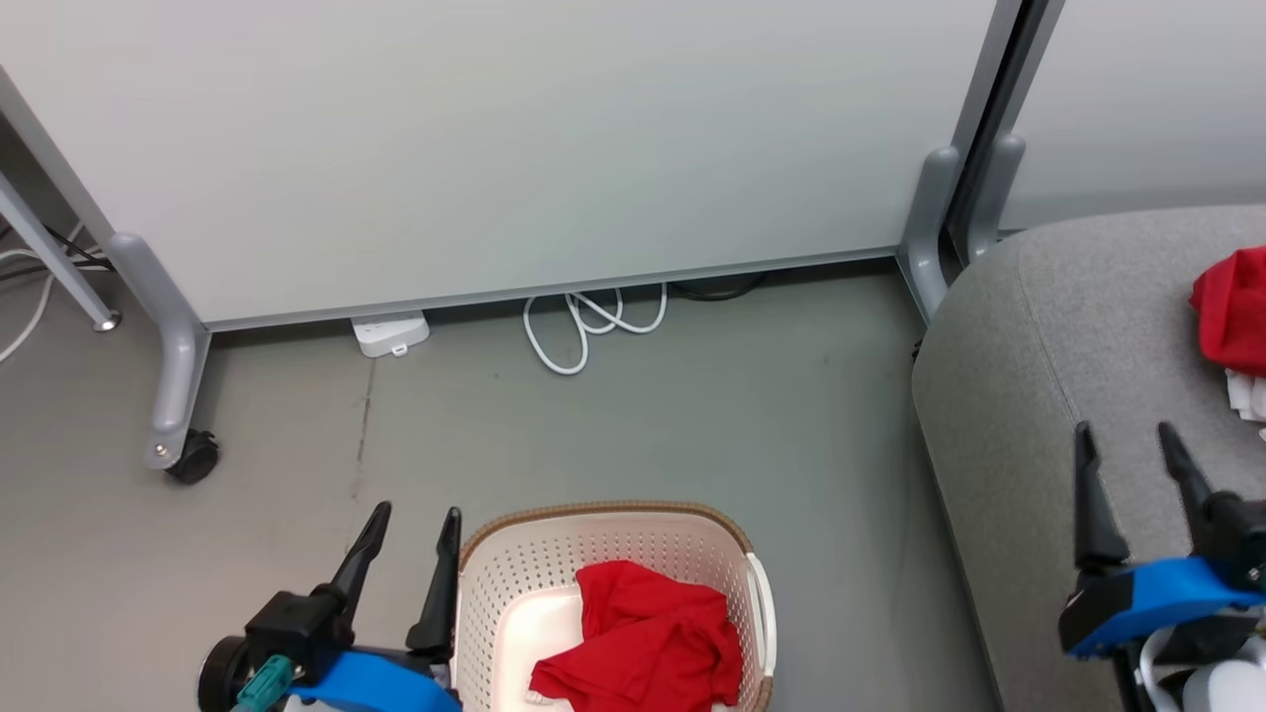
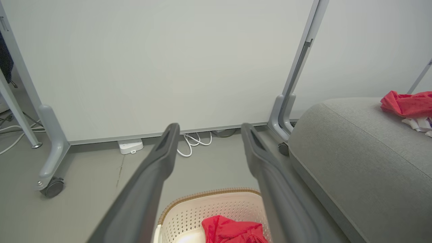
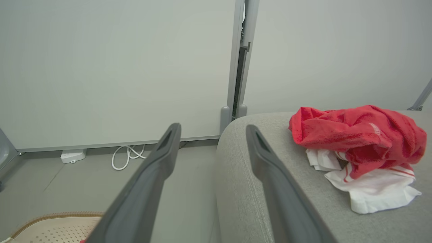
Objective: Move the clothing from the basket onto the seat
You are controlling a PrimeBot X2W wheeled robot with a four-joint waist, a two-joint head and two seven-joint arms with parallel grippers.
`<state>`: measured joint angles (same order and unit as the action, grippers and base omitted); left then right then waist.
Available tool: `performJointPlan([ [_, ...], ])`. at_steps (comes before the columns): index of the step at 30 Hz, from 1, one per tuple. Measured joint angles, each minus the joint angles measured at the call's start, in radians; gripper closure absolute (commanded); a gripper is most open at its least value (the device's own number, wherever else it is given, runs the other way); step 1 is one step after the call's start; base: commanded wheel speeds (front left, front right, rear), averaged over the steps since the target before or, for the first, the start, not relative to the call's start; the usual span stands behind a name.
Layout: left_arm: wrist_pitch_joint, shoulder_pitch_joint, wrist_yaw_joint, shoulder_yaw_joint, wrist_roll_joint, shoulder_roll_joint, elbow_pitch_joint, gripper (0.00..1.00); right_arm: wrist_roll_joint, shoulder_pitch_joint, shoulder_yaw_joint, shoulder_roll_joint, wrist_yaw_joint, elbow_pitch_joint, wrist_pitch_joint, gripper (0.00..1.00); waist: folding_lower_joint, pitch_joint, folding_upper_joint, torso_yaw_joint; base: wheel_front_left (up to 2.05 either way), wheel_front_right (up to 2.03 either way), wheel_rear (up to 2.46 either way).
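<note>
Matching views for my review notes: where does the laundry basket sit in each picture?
Head view: basket bottom centre, red clothing inside.
Left wrist view: bottom centre, between the fingers.
Right wrist view: bottom left corner, rim and wall.
Shared landmark: white coiled cable under the partition.

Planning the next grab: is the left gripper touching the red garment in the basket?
Apart. Head view: the left gripper stands open beside the basket, bare basket wall between it and the red garment.

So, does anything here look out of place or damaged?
Nothing looks damaged or spilled. Only a white cable lies in a loose coil on the floor, and the clothing on the seat is a crumpled heap.
</note>
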<state>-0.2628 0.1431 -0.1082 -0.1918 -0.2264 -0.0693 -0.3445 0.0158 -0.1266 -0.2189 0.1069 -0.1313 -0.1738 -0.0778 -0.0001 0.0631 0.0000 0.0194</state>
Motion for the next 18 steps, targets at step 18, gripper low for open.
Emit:
performJointPlan([
  [18, 0.000, -0.053, -0.006, 0.097, 0.035, 0.013, -0.022, 0.00, 0.017, 0.179, 0.112, -0.054, 0.000, 0.141, 0.013, 0.00, 0.0001, -0.055, 0.0000, 0.021, 0.00, 0.00, 0.00],
])
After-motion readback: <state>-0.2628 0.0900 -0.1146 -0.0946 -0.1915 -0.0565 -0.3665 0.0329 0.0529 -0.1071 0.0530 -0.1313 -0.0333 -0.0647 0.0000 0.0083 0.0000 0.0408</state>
